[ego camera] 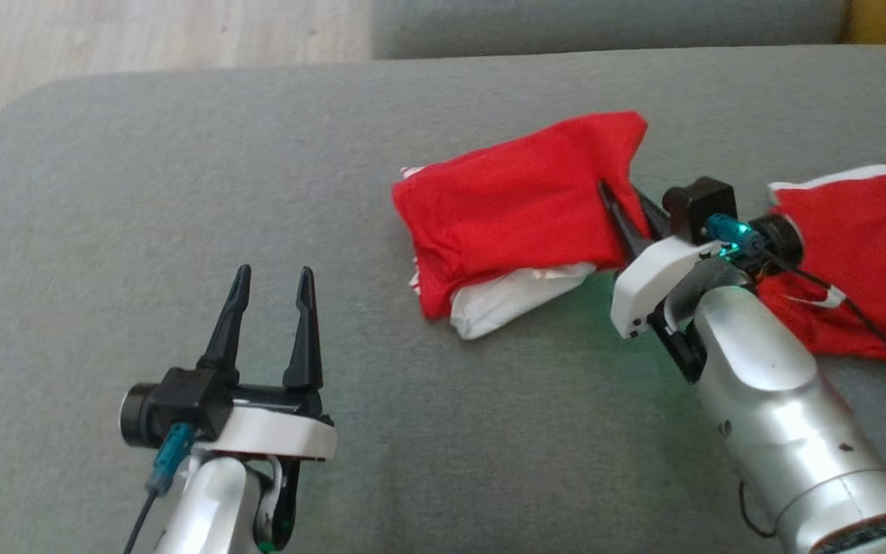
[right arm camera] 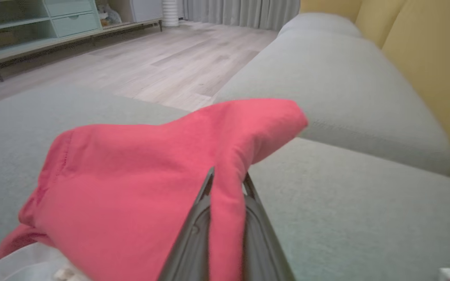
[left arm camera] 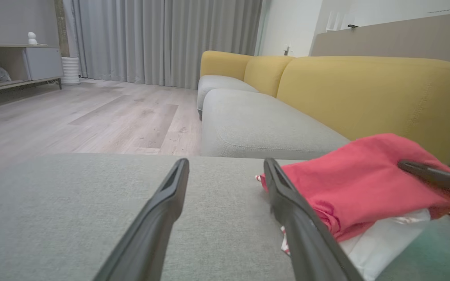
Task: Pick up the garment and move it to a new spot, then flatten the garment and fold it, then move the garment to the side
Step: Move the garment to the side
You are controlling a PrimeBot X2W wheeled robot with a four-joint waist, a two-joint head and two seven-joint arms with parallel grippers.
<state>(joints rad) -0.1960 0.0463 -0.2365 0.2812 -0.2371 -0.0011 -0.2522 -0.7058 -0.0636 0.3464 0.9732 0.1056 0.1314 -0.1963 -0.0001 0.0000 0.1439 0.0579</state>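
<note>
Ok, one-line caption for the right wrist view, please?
Close-up: right gripper pinching a fold of the red garment between its fingers, grey cushion behind.

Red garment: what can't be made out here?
Head view: the red garment and the red cloth at the right may be one piece; the right arm covers the gap, the frame edge cuts the rest.
Right wrist view: right gripper pinches a fold; layers held are hidden.
Left wrist view: left gripper finger covers the garment's near edge.
White layer: lining or separate, unclear.
</note>
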